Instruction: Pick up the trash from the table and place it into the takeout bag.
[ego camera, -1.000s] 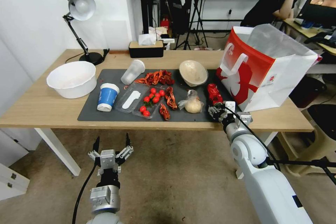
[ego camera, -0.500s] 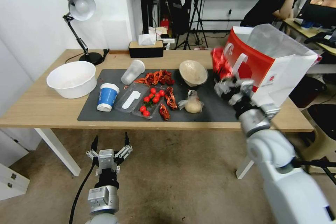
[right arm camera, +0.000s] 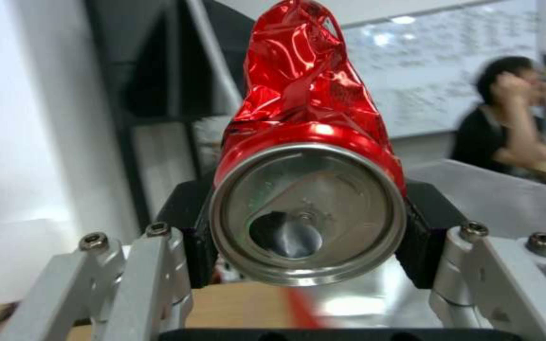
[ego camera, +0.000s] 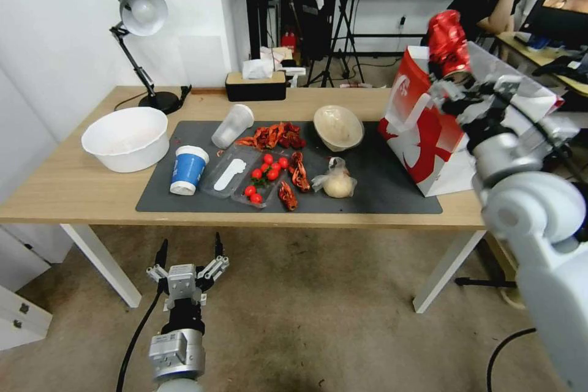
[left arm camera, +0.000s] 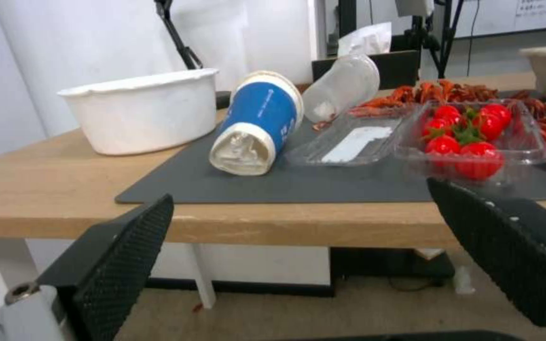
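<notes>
1. My right gripper (ego camera: 458, 84) is up in the air over the near rim of the big boxy red-and-white paper takeout bag (ego camera: 429, 135), pinching the crushed shiny red drink can (ego camera: 449, 43) by its lower end. On the right wrist cam the can (right arm camera: 308, 156) sits squeezed between the two black pads (right arm camera: 426, 237), silver top with its drinking hole facing the lens.
2. The bag stands upright at the right end of the long light-wood table with white legs (ego camera: 73, 187), partly on the dark grey mat (ego camera: 373, 187), mouth open with silvery lining showing.
3. My left gripper (ego camera: 187, 257) is held level in front of the table, a little above table-top height, fingers spread wide with nothing in them. Its wrist cam shows both black textured fingertips (left arm camera: 121, 255) well apart.
4. Trash on the mat: a blue paper cup with a white lid (ego camera: 187, 169) at the left end, a translucent plastic cup (ego camera: 232, 125) lying on its side behind it, a beige paper bowl (ego camera: 338, 127) tipped up near the back, and a clear plastic bag with a beige lump inside (ego camera: 335, 182) just in front of the bowl.
5. Also on the mat: a clear plastic tray of red cherry tomatoes (ego camera: 264, 179) and reddish crayfish shells (ego camera: 274, 135) around it.
6. A white plastic basin (ego camera: 126, 138) sits on bare wood left of the mat, with a black desk lamp (ego camera: 141, 18) behind it.
</notes>
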{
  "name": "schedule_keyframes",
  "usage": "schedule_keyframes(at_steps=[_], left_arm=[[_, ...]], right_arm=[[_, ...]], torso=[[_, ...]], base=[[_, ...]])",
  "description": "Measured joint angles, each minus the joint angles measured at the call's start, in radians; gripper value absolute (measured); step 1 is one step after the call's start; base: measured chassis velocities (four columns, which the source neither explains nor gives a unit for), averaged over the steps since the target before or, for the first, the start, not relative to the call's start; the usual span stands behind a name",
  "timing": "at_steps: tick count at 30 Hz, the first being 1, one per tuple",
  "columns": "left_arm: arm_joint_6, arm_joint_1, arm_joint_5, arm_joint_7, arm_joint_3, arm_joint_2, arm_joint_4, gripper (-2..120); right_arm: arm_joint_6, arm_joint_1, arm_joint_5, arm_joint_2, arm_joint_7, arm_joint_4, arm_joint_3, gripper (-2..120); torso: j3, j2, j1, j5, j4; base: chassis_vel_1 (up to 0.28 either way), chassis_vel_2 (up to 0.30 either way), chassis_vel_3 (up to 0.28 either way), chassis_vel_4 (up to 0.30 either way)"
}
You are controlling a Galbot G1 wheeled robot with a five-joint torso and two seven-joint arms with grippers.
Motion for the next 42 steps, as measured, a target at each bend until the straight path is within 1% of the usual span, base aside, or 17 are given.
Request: schedule_keyframes(at_steps=[2, 4, 6, 8, 11, 12, 13, 15, 16, 18, 26, 32, 35, 36, 38, 41, 42], left_arm=[[-0.001, 0.004, 0.0, -0.001, -0.001, -0.002, -0.004, 100], [-0.001, 0.006, 0.0, -0.001, -0.002, -0.002, -0.005, 100], [-0.004, 0.009, 0.0, -0.002, -0.006, -0.003, -0.005, 100], [-0.006, 0.011, 0.0, -0.002, -0.006, -0.004, -0.006, 100], [-0.008, 0.019, 0.0, -0.002, -0.008, -0.011, -0.02, 100], [-0.008, 0.019, 0.0, -0.002, -0.008, -0.011, -0.02, 100], [-0.008, 0.019, 0.001, -0.002, -0.008, -0.012, -0.021, 100], [-0.007, 0.018, 0.003, -0.002, -0.009, -0.017, -0.018, 100], [-0.007, 0.018, 0.003, -0.002, -0.009, -0.017, -0.018, 100], [-0.007, 0.018, 0.005, -0.002, -0.009, -0.021, -0.014, 100], [-0.007, 0.011, 0.007, -0.003, -0.009, -0.027, -0.009, 100], [-0.003, 0.006, 0.004, -0.004, -0.014, -0.019, -0.009, 100], [-0.002, 0.006, 0.0, -0.006, -0.016, -0.018, -0.01, 100], [-0.002, 0.006, 0.0, -0.006, -0.016, -0.018, -0.01, 100], [-0.002, 0.008, -0.002, -0.006, -0.016, -0.015, -0.009, 100], [-0.003, 0.009, -0.005, -0.008, -0.015, -0.012, -0.006, 100], [-0.004, 0.009, -0.006, -0.012, -0.015, -0.011, -0.004, 100]], right_arm=[[-0.04, 0.052, 0.037, -0.03, 0.076, -0.052, -0.002, 52], [-0.048, 0.059, 0.044, -0.035, 0.088, -0.059, -0.002, 52], [-0.068, 0.083, 0.065, -0.052, 0.11, -0.088, -0.006, 60], [-0.069, 0.085, 0.067, -0.054, 0.11, -0.092, -0.007, 61], [-0.074, 0.088, 0.066, -0.057, 0.106, -0.108, -0.009, 78], [-0.074, 0.088, 0.066, -0.057, 0.106, -0.108, -0.009, 78], [-0.073, 0.087, 0.06, -0.056, 0.101, -0.112, -0.01, 82], [-0.072, 0.082, 0.049, -0.052, 0.086, -0.12, -0.014, 93], [-0.072, 0.082, 0.049, -0.052, 0.086, -0.12, -0.014, 93], [-0.069, 0.078, 0.046, -0.05, 0.075, -0.12, -0.017, 99], [-0.052, 0.077, 0.044, -0.049, 0.045, -0.094, -0.021, 100], [-0.041, 0.051, 0.047, -0.046, -0.006, -0.012, -0.015, 100], [-0.034, -0.015, 0.038, -0.04, -0.054, 0.069, -0.01, 100], [-0.034, -0.015, 0.038, -0.04, -0.054, 0.069, -0.01, 100], [-0.013, -0.109, -0.01, -0.027, -0.105, 0.132, -0.008, 100], [0.009, -0.176, -0.055, -0.014, -0.134, 0.159, -0.008, 100], [0.022, -0.223, -0.086, -0.003, -0.147, 0.176, -0.009, 100]], torso=[[0.0, 0.0, 0.0, 0.0001, 0.0], [0.0, 0.0, 0.0, 0.0001, 0.0], [0.0, 0.0, 0.0, 0.0001, 0.0], [0.0, 0.0, 0.0, 0.0, -0.0001], [0.0, 0.0, 0.0, 0.0002, 0.0], [0.0, 0.0, 0.0, 0.0002, 0.0], [0.0, 0.0, 0.0, 0.0, -0.0001], [0.0, 0.0, 0.0, 0.0001, -0.0001], [0.0, 0.0, 0.0, 0.0001, -0.0001], [0.0, 0.0, 0.0, 0.0, 0.0], [0.0, 0.0, 0.0, 0.0, 0.0], [0.0, 0.0, 0.0, -0.0003, 0.0], [0.0, 0.0, 0.0, -0.0003, 0.0001], [0.0, 0.0, 0.0, -0.0003, 0.0001], [0.0, 0.0, 0.0, -0.0002, 0.0], [0.0, 0.0, 0.0, -0.0002, 0.0], [0.0, 0.0, 0.0, -0.0001, -0.0003]], base=[[0.0, 0.0, 0.0, 0.0], [0.0, 0.0, 0.0, 0.0], [0.0, 0.0, 0.0, 0.0], [0.0, 0.0, 0.0, 0.0], [0.0, 0.0, 0.0, 0.0], [0.0, 0.0, 0.0, 0.0], [0.0, 0.0, 0.0, 0.0], [0.0, 0.0, 0.0, 0.0], [0.0, 0.0, 0.0, 0.0], [0.0, 0.0, 0.0, 0.0], [0.0, 0.0, 0.0, 0.0], [0.0, 0.0, 0.0, 0.0], [0.0, 0.0, 0.0, 0.0], [0.0, 0.0, 0.0, 0.0], [0.0, 0.0, 0.0, 0.0], [0.0, 0.0, 0.0, 0.0], [0.0, 0.0, 0.0, 0.0]])
